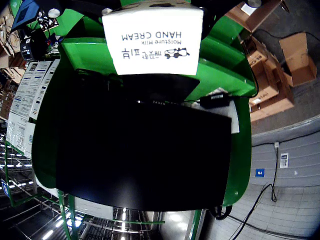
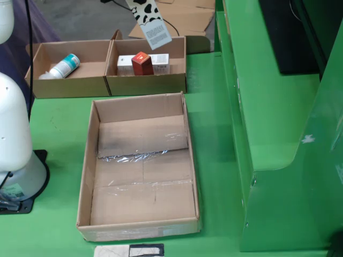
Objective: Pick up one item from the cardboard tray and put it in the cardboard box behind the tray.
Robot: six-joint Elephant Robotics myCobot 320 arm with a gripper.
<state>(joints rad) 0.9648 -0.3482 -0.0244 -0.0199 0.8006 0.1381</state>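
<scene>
1. View that rides on the gripper: a white hand cream box (image 1: pixel 152 40) fills the top centre, its print reading upside down ("HAND CREAM", "Moisture Milk"). Its top edge is cut off by the frame.
2. Same view: the gripper itself is hidden behind the carton; whether it is wide or narrow cannot be told.
3. Same view: below the carton a large black panel (image 1: pixel 145 155) blocks the middle; green frame (image 1: pixel 240 150) shows around it. Brown cartons (image 1: pixel 272 70) on the floor at right are fairly sharp.
4. View from the side: the hand cream box (image 2: pixel 150 19) hangs tilted at the top edge, upper part cut off, above the far trays.
5. Same view: the far left tray (image 2: pixel 69 69) holds a white bottle with teal band (image 2: pixel 64 67), lying down.
6. Same view: the far right tray (image 2: pixel 147 69) holds a red box (image 2: pixel 142 64) in front of a white box (image 2: pixel 158 63).
7. Same view: the large near cardboard box (image 2: pixel 139 166) holds only clear film over its floor.
8. Same view: the white arm base (image 2: pixel 13 144) is cut off at left.
</scene>
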